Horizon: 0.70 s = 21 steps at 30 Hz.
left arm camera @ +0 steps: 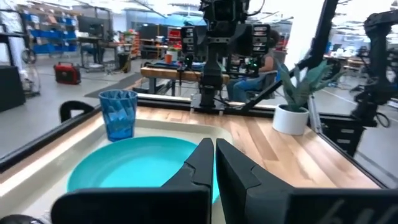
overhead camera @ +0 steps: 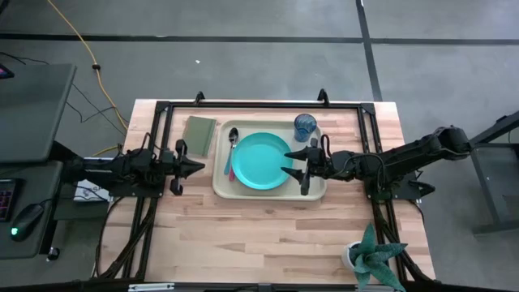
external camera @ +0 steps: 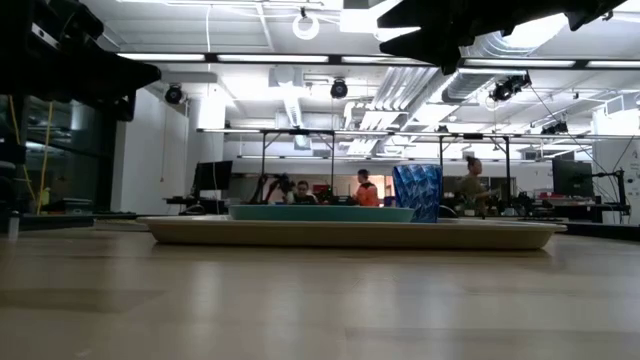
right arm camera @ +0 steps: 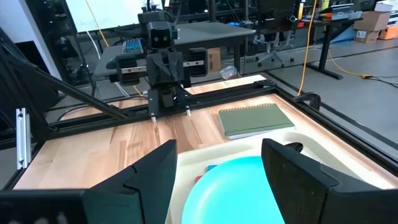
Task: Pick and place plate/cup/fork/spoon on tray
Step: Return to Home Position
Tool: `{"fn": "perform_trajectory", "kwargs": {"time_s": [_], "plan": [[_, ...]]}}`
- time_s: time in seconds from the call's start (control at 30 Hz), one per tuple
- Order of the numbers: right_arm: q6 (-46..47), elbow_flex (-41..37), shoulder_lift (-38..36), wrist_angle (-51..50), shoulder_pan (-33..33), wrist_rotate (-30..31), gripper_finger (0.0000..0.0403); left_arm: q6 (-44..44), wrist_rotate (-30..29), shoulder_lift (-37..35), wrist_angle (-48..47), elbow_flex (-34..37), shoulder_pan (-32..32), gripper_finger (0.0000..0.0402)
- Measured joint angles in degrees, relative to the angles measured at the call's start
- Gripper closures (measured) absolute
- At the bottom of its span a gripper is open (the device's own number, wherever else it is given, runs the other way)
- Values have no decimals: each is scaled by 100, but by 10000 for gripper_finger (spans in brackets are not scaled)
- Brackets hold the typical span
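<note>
The cream tray (overhead camera: 316,188) lies mid-table. On it rest the teal plate (overhead camera: 261,161), the blue cup (overhead camera: 305,126) upright at the far right corner, and along the left strip the spoon (overhead camera: 233,139) with a pink-handled fork (overhead camera: 229,171) beside it. My right gripper (overhead camera: 292,162) is open and empty, held above the plate's right edge; the right wrist view shows its fingers (right arm camera: 217,171) spread over the plate (right arm camera: 236,186). My left gripper (overhead camera: 199,168) is shut and empty, left of the tray; it also shows in the left wrist view (left arm camera: 213,158).
An olive-green flat rectangle (overhead camera: 199,134) lies on the table left of the tray's far end. A potted plant (overhead camera: 375,255) stands at the near right corner. A black frame (overhead camera: 259,105) runs around the table's far part. Bare wood lies in front of the tray.
</note>
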State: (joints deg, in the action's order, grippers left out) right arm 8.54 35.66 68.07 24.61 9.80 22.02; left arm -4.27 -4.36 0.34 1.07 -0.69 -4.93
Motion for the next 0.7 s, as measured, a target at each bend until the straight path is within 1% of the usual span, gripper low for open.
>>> {"fn": "perform_trajectory", "kwargs": {"time_s": [0.07, 0.23, 0.33, 0.43, 0.5, 0.57, 0.6, 0.63, 0.7], "plan": [[15, 0, 0, 0, 0, 0, 176, 23, -126, 0, 20, 0, 41, 402], [131, 0, -21, -15, 0, -2, 176, 38, -143, 0, 25, 0, 41, 401], [147, 0, -147, -118, 0, -2, 193, 39, -136, 0, 26, 0, 41, 401], [207, 0, -461, -506, 0, 60, 243, 39, -129, 0, 27, 0, 44, 401], [334, 0, -778, -961, 0, 150, 296, 39, -127, 0, 29, 0, 42, 401], [437, -6, -1131, -1428, 0, 198, 359, 39, -127, 0, 29, 0, 44, 401], [444, -38, -1304, -1574, 0, 200, 380, 39, -127, 0, 29, 0, 44, 401], [450, -88, -1471, -1666, -2, 195, 390, 39, -127, 0, 29, 0, 43, 401], [482, -232, -1801, -1833, -2, 49, 381, 39, -126, 0, 29, 0, 44, 401]]}}
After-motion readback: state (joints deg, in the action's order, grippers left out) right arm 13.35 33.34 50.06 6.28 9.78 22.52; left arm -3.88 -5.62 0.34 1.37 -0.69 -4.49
